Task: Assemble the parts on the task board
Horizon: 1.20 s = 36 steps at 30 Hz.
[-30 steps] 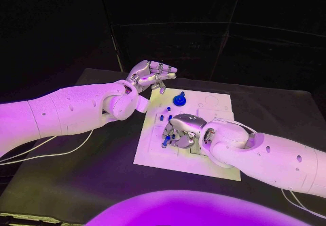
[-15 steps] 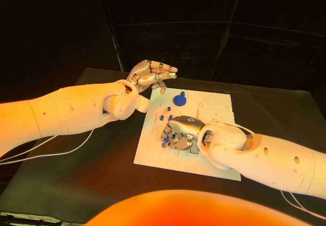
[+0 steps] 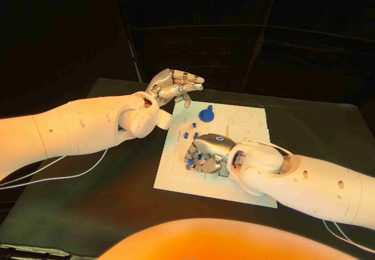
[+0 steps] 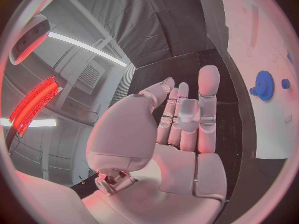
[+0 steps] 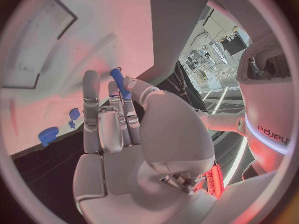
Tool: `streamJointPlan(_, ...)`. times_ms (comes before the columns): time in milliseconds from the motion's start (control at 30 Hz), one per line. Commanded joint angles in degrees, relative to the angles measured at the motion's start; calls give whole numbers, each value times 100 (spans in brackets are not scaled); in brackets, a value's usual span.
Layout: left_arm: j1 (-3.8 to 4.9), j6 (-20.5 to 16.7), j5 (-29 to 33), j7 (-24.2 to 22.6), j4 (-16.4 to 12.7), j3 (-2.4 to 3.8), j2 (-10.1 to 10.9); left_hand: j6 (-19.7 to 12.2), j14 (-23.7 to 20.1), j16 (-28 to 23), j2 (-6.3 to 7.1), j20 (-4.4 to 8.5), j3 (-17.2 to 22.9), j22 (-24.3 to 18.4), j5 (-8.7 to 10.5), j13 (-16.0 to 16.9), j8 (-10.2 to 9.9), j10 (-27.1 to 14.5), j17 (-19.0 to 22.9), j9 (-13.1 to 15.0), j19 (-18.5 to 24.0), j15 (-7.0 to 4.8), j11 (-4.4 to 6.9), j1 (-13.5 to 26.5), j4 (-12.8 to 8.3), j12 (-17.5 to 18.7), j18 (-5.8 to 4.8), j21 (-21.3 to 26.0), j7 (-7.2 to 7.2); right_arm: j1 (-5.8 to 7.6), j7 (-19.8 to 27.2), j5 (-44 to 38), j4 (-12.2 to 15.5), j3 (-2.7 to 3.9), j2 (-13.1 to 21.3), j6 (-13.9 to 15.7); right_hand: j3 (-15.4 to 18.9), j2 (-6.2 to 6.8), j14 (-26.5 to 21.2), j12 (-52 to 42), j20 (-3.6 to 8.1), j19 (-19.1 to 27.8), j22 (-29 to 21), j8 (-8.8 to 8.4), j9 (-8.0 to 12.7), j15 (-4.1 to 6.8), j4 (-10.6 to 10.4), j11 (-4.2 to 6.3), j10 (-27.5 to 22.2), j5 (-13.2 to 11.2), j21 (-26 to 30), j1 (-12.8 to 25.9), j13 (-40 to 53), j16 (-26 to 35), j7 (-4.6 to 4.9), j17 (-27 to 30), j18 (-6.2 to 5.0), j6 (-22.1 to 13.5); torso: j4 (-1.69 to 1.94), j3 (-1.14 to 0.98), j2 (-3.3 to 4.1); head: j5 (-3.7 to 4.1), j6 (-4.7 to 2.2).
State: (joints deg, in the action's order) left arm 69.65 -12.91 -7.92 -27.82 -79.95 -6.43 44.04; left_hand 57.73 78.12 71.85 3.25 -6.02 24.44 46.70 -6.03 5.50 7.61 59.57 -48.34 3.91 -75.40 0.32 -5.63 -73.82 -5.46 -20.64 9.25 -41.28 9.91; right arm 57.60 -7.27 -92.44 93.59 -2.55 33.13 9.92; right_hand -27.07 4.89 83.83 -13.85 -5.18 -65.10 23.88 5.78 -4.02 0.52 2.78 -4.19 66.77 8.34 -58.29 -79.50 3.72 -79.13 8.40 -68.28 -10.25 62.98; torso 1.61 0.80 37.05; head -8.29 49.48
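Observation:
The white task board (image 3: 244,123) lies in the middle of the table. My right hand (image 3: 208,154) is low over the board's middle. It pinches a short blue peg (image 5: 118,81) between thumb and fingertips, close to the board's surface. A blue gear (image 3: 206,115) stands on the board's far part, also seen as the blue gear (image 4: 264,85) in the left wrist view. Small blue pieces (image 3: 190,135) lie just beyond my right hand. My left hand (image 3: 173,84) hovers above the board's far left corner, fingers loosely bent, holding nothing.
A rectangular recess (image 5: 39,42) is cut into the board beside my right hand's wrist. A white cable (image 3: 63,174) trails over the black table (image 3: 94,206) on the left. The board's near end (image 3: 195,187) is bare.
My right hand has barely moved over the board with the peg. My left hand has stayed in place.

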Motion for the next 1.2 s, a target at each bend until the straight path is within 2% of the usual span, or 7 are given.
streamJointPlan(33,10,66,11,-18,-12,4,5,-54,-6,9,-13,-7,0,-6,-10,8,15,-34,7,2,4,27,1,8,2,-29,31,20,3,-25,31,-27,5,-29,24,-16,-40,-9,231,31,-4,36,8,27,-6,8,4,-4,26,38,-20,30,8,18,15,11,-36,30,5,4,5,-3,-15)
streamJointPlan(667,11,69,11,-12,-22,4,15,-54,-6,9,-13,-7,0,-6,-10,8,15,-34,7,2,4,27,1,8,2,-29,31,20,3,-26,60,-28,1,-29,12,22,-46,-7,231,39,-3,40,9,25,-5,10,13,-3,29,56,-21,29,8,16,14,7,-37,30,2,3,3,-13,-3)
streamJointPlan(900,12,72,11,-9,-26,4,16,-54,-6,9,-13,-7,0,-6,-10,8,15,-34,7,2,4,27,1,8,2,-29,31,20,3,-26,0,-35,-23,-29,-3,-56,-39,22,228,77,-6,55,10,-1,3,1,18,-15,3,62,-20,68,2,16,28,5,-35,-4,5,4,1,-14,-2)
streamJointPlan(967,13,71,11,-8,-25,4,17,-54,-6,9,-13,-7,0,-6,-10,8,15,-34,7,2,4,27,1,8,2,-29,31,20,3,-26,-25,-39,-34,-29,-10,-88,-35,47,221,130,-15,70,9,-45,17,-16,13,-38,-56,65,-17,110,-6,25,52,19,-32,-74,3,4,1,-15,-1)
streamJointPlan(1067,13,72,11,-8,-26,4,17,-54,-6,9,-13,-7,0,-6,-10,8,15,-34,7,2,4,27,1,8,2,-29,31,20,3,-26,-52,-98,-51,-30,-28,-103,-31,112,181,300,-61,112,0,-143,32,-83,-3,-129,-311,74,2,199,-21,107,129,160,-22,-239,1,2,-2,-16,0)
streamJointPlan(1200,14,73,11,-8,-25,4,16,-54,-6,9,-13,-7,0,-6,-10,8,15,-34,7,2,4,27,1,8,2,-29,31,20,3,-26,-86,-153,-71,-30,-52,-131,-20,172,149,400,-107,142,-9,-176,27,-128,2,-187,-493,66,20,250,-19,175,165,273,-23,-298,-1,-1,3,-15,5)
